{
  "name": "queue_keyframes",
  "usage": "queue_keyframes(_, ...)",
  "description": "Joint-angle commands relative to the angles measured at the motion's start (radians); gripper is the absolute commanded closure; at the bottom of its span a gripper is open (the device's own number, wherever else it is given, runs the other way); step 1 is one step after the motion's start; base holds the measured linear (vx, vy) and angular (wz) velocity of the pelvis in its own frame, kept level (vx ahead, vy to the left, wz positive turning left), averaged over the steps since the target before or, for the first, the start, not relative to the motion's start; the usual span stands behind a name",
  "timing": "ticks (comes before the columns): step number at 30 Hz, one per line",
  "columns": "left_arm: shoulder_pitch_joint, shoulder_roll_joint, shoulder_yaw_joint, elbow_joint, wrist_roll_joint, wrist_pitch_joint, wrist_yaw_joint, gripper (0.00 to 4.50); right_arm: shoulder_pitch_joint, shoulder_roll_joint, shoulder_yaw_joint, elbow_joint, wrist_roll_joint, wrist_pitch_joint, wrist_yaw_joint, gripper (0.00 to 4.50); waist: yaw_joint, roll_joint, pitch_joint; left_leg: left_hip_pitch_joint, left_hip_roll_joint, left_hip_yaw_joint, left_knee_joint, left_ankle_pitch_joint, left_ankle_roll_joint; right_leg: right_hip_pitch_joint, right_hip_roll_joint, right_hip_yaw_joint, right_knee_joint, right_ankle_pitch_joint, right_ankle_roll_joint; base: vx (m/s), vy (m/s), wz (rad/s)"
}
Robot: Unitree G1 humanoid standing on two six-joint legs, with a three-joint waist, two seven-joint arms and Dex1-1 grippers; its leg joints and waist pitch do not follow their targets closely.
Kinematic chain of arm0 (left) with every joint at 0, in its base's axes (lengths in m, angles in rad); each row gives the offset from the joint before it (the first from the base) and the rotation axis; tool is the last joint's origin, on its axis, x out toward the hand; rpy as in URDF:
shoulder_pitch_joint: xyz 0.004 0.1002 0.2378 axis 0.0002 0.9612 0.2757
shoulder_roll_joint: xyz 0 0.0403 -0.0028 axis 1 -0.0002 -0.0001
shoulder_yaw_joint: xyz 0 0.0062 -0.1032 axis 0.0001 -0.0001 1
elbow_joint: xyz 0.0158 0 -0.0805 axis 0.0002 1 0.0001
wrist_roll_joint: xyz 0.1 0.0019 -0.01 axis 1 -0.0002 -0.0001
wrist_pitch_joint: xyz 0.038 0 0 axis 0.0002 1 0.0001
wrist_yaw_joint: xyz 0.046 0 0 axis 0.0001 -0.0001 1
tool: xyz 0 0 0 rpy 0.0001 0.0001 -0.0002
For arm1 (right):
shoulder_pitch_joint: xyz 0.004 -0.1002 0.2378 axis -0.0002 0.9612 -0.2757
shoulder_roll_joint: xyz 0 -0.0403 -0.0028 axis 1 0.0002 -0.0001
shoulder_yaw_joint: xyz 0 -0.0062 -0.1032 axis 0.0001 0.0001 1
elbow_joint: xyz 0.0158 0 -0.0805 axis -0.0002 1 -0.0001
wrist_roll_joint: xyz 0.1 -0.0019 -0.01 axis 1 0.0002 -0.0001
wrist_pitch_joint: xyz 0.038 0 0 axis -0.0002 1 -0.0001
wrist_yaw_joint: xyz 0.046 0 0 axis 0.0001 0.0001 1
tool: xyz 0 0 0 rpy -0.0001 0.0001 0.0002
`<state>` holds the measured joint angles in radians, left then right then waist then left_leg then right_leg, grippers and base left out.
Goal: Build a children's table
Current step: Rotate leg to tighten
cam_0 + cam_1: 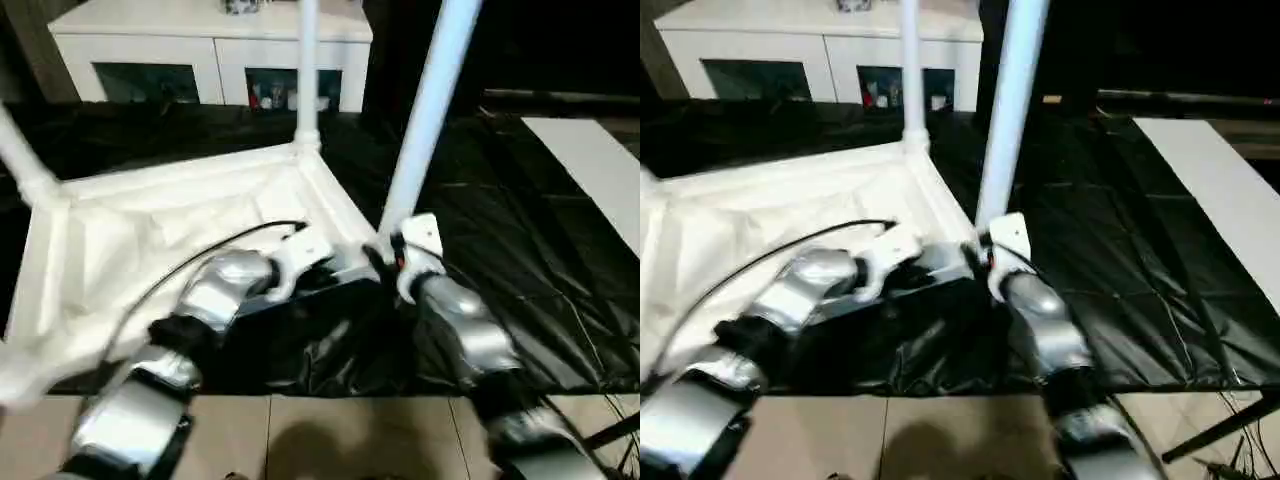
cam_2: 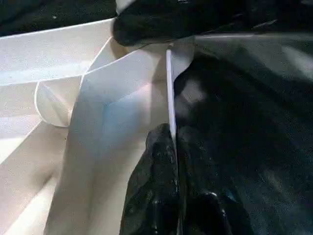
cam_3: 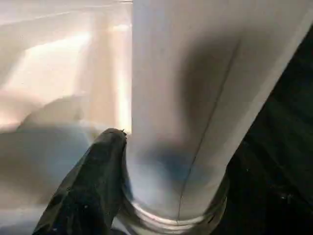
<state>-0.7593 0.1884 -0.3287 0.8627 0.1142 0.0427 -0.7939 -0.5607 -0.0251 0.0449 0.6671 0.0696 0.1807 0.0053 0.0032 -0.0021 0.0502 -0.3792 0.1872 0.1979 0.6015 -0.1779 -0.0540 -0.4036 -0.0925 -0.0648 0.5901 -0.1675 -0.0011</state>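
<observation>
Tabletop (image 1: 170,235) lies underside up on the black-draped work table (image 1: 520,260), ribs and rim facing the camera; white glass-door cabinet (image 1: 215,55) stands behind it.

Legs: far leg (image 1: 307,70) stands upright in the far corner socket; a second leg (image 1: 22,160) rises from the corner at the robot's left, leaning outward; near leg (image 1: 425,110) stands at the near right corner, slightly tilted, its base at the socket collar (image 3: 176,218); whether it is fully seated, cannot tell. The fourth corner, near left, runs off the picture edge; no leg seen there.

Left gripper (image 2: 172,147): pinched closed on the thin rim wall of the tabletop beside that near corner, one finger each side of the edge; reads as steadying the top.

Right gripper (image 1: 392,255): at the foot of the near leg; one finger (image 3: 93,181) lies against the tube just above the collar; jaws stand fairly wide, and the other finger is hidden, so a firm hold on the tube is not confirmed.

Progress, judged: two legs in, third being set or pressed home; remaining appears to be finishing this one, the fourth leg, then turning the table upright.
</observation>
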Motion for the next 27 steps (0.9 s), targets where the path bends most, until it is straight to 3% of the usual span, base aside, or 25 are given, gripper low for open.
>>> queue_keyframes(1,-0.035,-0.014,0.016,0.006,0.001,-0.031,0.025,4.5,-0.004,0.027,-0.024,0.14,0.006,0.043,-0.079,1.88,-0.002,0.008,-0.059,0.028,0.034,-0.034,-0.087,-0.434,-0.033,0.018,-0.054,0.034,-0.095,-0.469,-0.147,0.0,0.0,0.0)
queue_keyframes(2,-0.037,-0.016,0.014,0.011,0.003,-0.035,0.018,4.5,-0.02,0.037,-0.012,0.156,-0.002,0.03,-0.069,1.88,-0.004,0.007,-0.058,0.029,0.034,-0.034,-0.087,-0.439,-0.032,0.017,-0.054,0.034,-0.095,-0.468,-0.149,0.0,0.0,0.0)
queue_keyframes(3,-0.038,-0.018,0.015,0.019,0.005,-0.042,0.011,4.5,-0.031,0.047,-0.006,0.157,-0.008,0.006,-0.049,1.88,-0.006,-0.001,-0.058,0.022,0.032,-0.033,-0.087,-0.438,-0.025,0.022,-0.055,0.032,-0.095,-0.477,-0.146,0.0,0.0,0.0)
queue_keyframes(4,-0.037,-0.018,0.016,0.02,0.006,-0.043,0.007,4.5,-0.033,0.051,-0.001,0.146,-0.004,-0.016,-0.013,1.88,-0.002,0.002,-0.058,0.022,0.035,-0.035,-0.089,-0.43,-0.021,0.025,-0.058,0.033,-0.095,-0.479,-0.14,0.0,0.0,0.0)
queue_keyframes(5,-0.033,-0.014,0.016,0.02,0.003,-0.045,-0.009,4.5,-0.026,0.047,0.009,0.108,-0.005,-0.048,0.033,1.32,-0.001,0.002,-0.058,0.022,0.035,-0.034,-0.089,-0.425,-0.02,0.024,-0.058,0.034,-0.095,-0.471,-0.139,0.0,0.0,0.0)
queue_keyframes(6,-0.028,-0.009,0.016,0.019,-0.002,-0.046,-0.029,4.5,-0.017,0.039,0.019,0.07,-0.014,-0.071,0.057,1.18,0.001,0.0,-0.059,0.022,0.036,-0.032,-0.088,-0.415,-0.014,0.024,-0.057,0.035,-0.094,-0.452,-0.142,0.0,0.0,0.0)
queue_keyframes(8,-0.024,-0.004,0.015,0.017,-0.003,-0.046,-0.038,4.5,-0.007,0.025,0.025,0.035,-0.02,-0.069,0.075,1.12,0.005,-0.001,-0.06,0.019,0.037,-0.03,-0.089,-0.389,-0.005,0.028,-0.055,0.037,-0.089,-0.408,-0.154,0.0,0.0,0.0)
queue_keyframes(10,-0.02,0.004,0.01,0.026,-0.001,-0.053,-0.047,4.5,0.01,-0.001,0.021,-0.021,-0.016,-0.064,0.089,0.75,0.01,-0.002,-0.062,0.02,0.038,-0.024,-0.087,-0.341,0.01,0.03,-0.054,0.041,-0.08,-0.333,-0.18,0.0,0.0,0.0)
queue_keyframes(13,-0.011,0.013,0.006,0.025,-0.005,-0.057,-0.078,4.5,0.042,-0.073,0.029,-0.109,-0.007,-0.045,0.159,0.65,0.014,-0.005,-0.064,0.018,0.037,-0.02,-0.083,-0.312,0.026,0.036,-0.052,0.042,-0.076,-0.304,-0.197,0.0,0.0,0.0)
queue_keyframes(14,-0.011,0.013,0.006,0.025,-0.005,-0.057,-0.078,4.5,0.042,-0.073,0.029,-0.109,-0.007,-0.045,0.159,0.4,0.018,-0.005,-0.063,0.019,0.038,-0.02,-0.083,-0.304,0.03,0.036,-0.053,0.042,-0.076,-0.299,-0.195,0.0,0.0,0.0)
queue_keyframes(15,0.0,0.028,0.001,0.013,-0.008,-0.063,-0.115,4.5,0.087,-0.169,0.053,-0.206,0.015,-0.018,0.314,0.4,0.024,0.002,-0.064,0.017,0.039,-0.02,-0.082,-0.285,0.038,0.041,-0.053,0.042,-0.074,-0.284,-0.197,0.0,0.0,0.0)
queue_keyframes(17,0.009,0.04,-0.002,0.002,-0.009,-0.067,-0.147,4.5,0.133,-0.249,0.066,-0.291,0.049,0.006,0.465,0.4,0.034,-0.002,-0.066,0.018,0.042,-0.019,-0.08,-0.262,0.051,0.045,-0.052,0.043,-0.07,-0.24,-0.195,0.0,0.0,0.0)
queue_keyframes(18,0.021,0.052,-0.006,-0.016,-0.019,-0.079,-0.197,4.5,0.178,-0.327,0.082,-0.36,0.074,0.006,0.595,0.4,0.04,0.004,-0.067,0.015,0.043,-0.019,-0.078,-0.239,0.067,0.048,-0.052,0.044,-0.063,-0.19,-0.206,0.0,0.0,0.0)
queue_keyframes(19,0.028,0.059,-0.009,-0.028,-0.027,-0.088,-0.231,4.5,0.207,-0.375,0.091,-0.402,0.089,0.004,0.674,0.4,0.047,-0.001,-0.068,0.013,0.046,-0.019,-0.076,-0.22,0.087,0.055,-0.053,0.044,-0.059,-0.137,-0.215,0.0,0.0,0.0)
queue_keyframes(21,0.052,0.085,-0.027,-0.078,-0.047,-0.089,-0.332,4.5,0.278,-0.488,0.121,-0.474,0.109,-0.041,0.833,0.4,0.047,0.003,-0.07,0.009,0.044,-0.017,-0.072,-0.203,0.111,0.054,-0.053,0.042,-0.054,-0.08,-0.252,0.0,0.0,0.0)
queue_keyframes(24,0.074,0.123,-0.057,-0.136,-0.058,-0.062,-0.44,4.5,0.325,-0.564,0.132,-0.515,0.132,-0.047,0.932,0.4,0.047,0.002,-0.067,0.009,0.048,-0.018,-0.073,-0.221,0.118,0.055,-0.057,0.042,-0.056,-0.11,-0.269,0.0,0.0,0.0)
queue_keyframes(26,0.091,0.155,-0.077,-0.187,-0.067,-0.023,-0.512,4.5,0.344,-0.598,0.13,-0.533,0.15,-0.038,0.977,0.4,0.047,0.008,-0.065,0.015,0.049,-0.017,-0.075,-0.251,0.103,0.049,-0.055,0.041,-0.061,-0.173,-0.272,0.0,0.0,0.0)
queue_keyframes(27,0.095,0.163,-0.08,-0.201,-0.067,-0.016,-0.524,4.5,0.344,-0.6,0.128,-0.535,0.152,-0.034,0.98,0.4,0.046,0.005,-0.06,0.015,0.052,-0.018,-0.079,-0.274,0.089,0.047,-0.055,0.041,-0.064,-0.218,-0.263,0.0,0.0,0.0)
